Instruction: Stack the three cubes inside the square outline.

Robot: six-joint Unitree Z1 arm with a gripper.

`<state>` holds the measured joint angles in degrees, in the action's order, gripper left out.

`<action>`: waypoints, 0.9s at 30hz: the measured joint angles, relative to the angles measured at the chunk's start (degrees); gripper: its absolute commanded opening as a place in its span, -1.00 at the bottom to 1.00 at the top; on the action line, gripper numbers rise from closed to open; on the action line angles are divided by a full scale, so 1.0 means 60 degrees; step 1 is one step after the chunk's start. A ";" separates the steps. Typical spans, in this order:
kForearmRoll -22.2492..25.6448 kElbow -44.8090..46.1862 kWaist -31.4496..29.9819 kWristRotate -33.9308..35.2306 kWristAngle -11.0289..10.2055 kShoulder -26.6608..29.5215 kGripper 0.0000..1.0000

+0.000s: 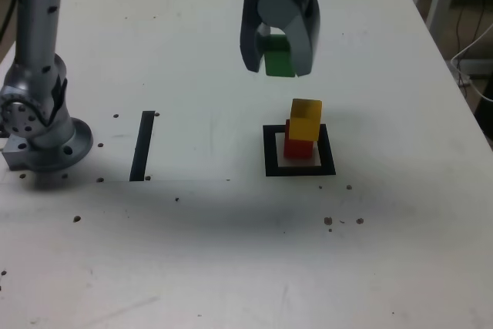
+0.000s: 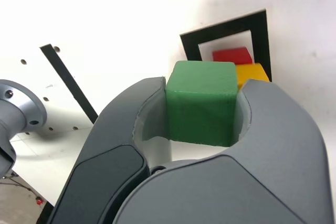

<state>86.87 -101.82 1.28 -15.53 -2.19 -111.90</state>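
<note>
My gripper (image 1: 279, 67) hangs in the air, shut on the green cube (image 1: 278, 57), which fills the space between the jaws in the wrist view (image 2: 201, 103). Below it and a little toward the exterior view's right, the yellow cube (image 1: 306, 119) sits slightly askew on the red cube (image 1: 296, 146). Both stand inside the square outline (image 1: 269, 152) of black tape. In the wrist view the red cube (image 2: 231, 54) and yellow cube (image 2: 251, 71) show just past the green one, within the square outline (image 2: 226, 27).
A straight black tape strip (image 1: 142, 145) lies on the white table (image 1: 231, 260) toward the exterior view's left. The arm's grey base (image 1: 38, 125) stands at the left edge. Small dark specks dot the table. Chair legs and cables show beyond the right edge.
</note>
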 measured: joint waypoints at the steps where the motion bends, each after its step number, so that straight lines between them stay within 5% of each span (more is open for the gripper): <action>1: 0.0034 -0.0058 -0.0064 0.0042 0.0012 -0.0041 -0.43; 27: 0.0288 -0.0860 -0.1004 0.0695 0.0614 -0.0917 -0.43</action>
<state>88.60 -106.98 -4.74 -11.35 1.49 -117.40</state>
